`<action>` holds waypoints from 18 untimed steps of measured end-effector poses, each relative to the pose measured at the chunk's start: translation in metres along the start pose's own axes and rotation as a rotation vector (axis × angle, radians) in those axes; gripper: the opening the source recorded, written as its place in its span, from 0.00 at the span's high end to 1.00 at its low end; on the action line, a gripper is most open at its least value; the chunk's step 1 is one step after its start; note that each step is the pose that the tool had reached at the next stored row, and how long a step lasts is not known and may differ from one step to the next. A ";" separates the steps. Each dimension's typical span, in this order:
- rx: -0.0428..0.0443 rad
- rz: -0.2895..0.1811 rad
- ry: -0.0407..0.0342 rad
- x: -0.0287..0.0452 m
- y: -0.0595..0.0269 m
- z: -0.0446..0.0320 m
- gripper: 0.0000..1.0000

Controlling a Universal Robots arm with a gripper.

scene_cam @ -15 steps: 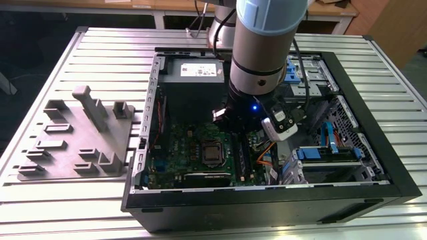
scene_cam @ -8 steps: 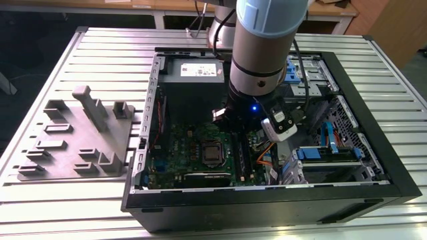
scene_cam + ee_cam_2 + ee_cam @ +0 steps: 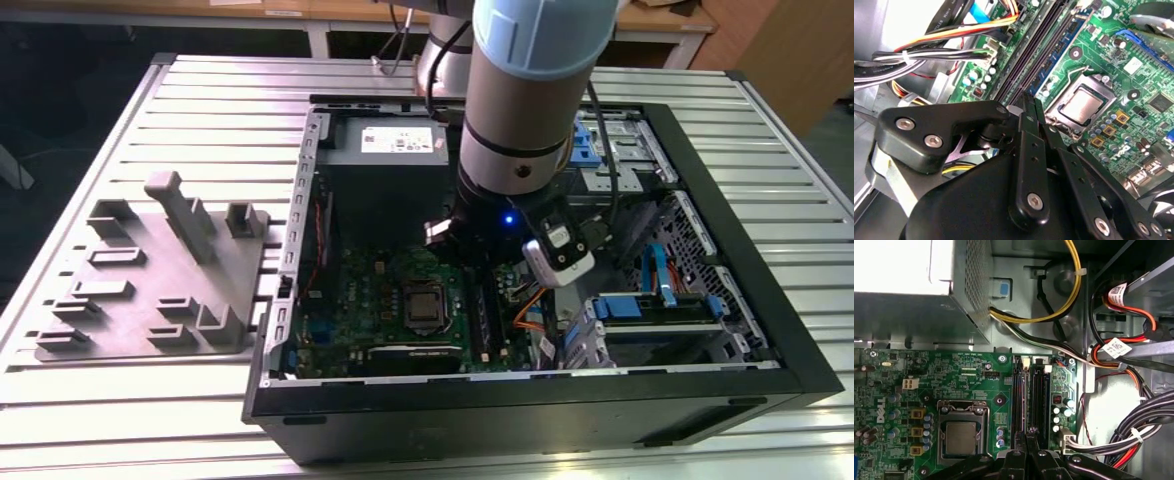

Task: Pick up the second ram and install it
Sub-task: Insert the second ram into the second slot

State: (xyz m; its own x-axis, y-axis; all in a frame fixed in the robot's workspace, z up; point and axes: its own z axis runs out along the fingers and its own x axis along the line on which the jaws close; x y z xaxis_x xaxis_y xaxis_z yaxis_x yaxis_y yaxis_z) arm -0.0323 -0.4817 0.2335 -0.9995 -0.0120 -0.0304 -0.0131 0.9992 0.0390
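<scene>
My gripper (image 3: 1030, 102) is down inside the open computer case (image 3: 747, 330), over the green motherboard (image 3: 974, 385). Its two black fingers (image 3: 1026, 150) are pressed together with no gap showing, so it is shut. In both wrist views the fingertips sit at the near end of the long black memory slots (image 3: 1036, 395), beside the processor socket (image 3: 961, 435). The second ram is hidden: I cannot tell it apart from the dark slot rails under the fingertips, nor whether anything thin sits between the fingers. In the exterior view the arm (image 3: 514, 150) covers the gripper.
A grey moulded fixture tray (image 3: 147, 280) lies on the slatted table at the exterior view's left of the case. Bundled cables (image 3: 1134, 430) run beside the slots. The power supply box (image 3: 909, 270) and drive cages with blue clips (image 3: 654, 300) crowd the case.
</scene>
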 end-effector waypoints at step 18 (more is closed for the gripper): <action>-0.0013 0.000 -0.0001 0.0011 -0.0009 0.0048 0.92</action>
State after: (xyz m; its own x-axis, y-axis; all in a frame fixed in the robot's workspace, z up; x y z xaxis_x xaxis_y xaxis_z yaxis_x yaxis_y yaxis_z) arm -0.0332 -0.4824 0.2287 -0.9995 -0.0120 -0.0305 -0.0132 0.9991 0.0403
